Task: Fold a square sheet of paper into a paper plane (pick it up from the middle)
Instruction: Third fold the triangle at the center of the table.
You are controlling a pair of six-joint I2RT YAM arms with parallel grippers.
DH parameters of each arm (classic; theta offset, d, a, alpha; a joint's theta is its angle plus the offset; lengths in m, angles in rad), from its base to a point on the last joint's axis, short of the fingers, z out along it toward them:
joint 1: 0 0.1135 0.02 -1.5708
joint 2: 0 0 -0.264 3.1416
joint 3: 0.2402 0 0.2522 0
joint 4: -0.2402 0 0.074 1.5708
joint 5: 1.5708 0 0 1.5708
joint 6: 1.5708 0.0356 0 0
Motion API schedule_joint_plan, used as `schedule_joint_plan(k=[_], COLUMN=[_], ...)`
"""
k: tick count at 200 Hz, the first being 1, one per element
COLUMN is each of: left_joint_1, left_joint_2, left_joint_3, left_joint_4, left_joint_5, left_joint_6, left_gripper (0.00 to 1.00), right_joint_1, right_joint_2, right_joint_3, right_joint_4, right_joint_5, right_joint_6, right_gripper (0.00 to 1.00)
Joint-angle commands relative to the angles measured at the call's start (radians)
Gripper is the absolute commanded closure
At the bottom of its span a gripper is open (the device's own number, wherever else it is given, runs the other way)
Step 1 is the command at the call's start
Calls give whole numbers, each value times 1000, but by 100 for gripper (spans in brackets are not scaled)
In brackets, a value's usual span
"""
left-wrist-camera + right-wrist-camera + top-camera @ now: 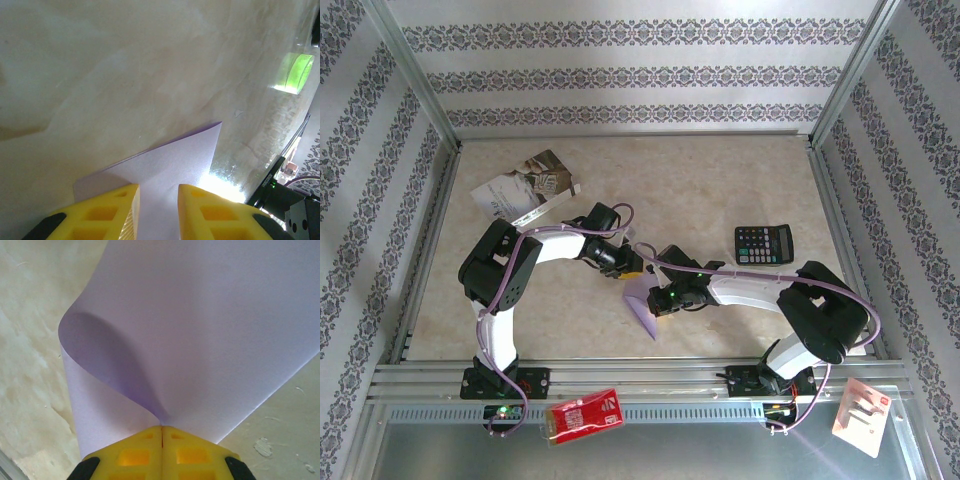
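The square sheet of paper (642, 315) is pale lilac and lies at the table's middle, between my two grippers. My right gripper (663, 299) is shut on one edge of it. In the right wrist view its yellow fingertips (161, 428) meet on the sheet (210, 330), which curls up and over from the pinch. My left gripper (627, 268) is at the sheet's far side. In the left wrist view its fingers (158, 189) stand apart over the flat sheet (170, 160), whose corner points away. Nothing is pinched between them.
A printed booklet (525, 185) lies at the back left and a black calculator (764, 243) at the right. A red packet (585, 412) and a white packet (862, 415) rest on the near metal rail. Metal frame rails edge the table.
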Motion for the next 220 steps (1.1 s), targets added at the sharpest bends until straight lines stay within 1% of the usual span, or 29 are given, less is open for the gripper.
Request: schedule_joint_plan(k=[1,39,124,167,220], left_joint_1=[-14,-15,-14,-14,-13], left_joint_2=[39,38,37,32,7], left_joint_3=[-30,-30,-29,-22,4], left_joint_4=[-64,-64,-64,-59,-56], left_joint_5=[-44,-43,-39,-33,-28], left_joint_6=[24,25,26,18,-2], left_gripper=[74,74,73,73,67], right_joint_1=[-6,-5,0,5,12], right_joint_2=[-3,-10,45,45,55], right_joint_3=[-15,-20,-7,-26,-25], right_joint_4=[-24,-25,-22,-30,-35], right_joint_5=[12,15,27,36,42], right_joint_6=[-10,-12,-15,-11,-4], right_gripper=[100,100,100,100,100])
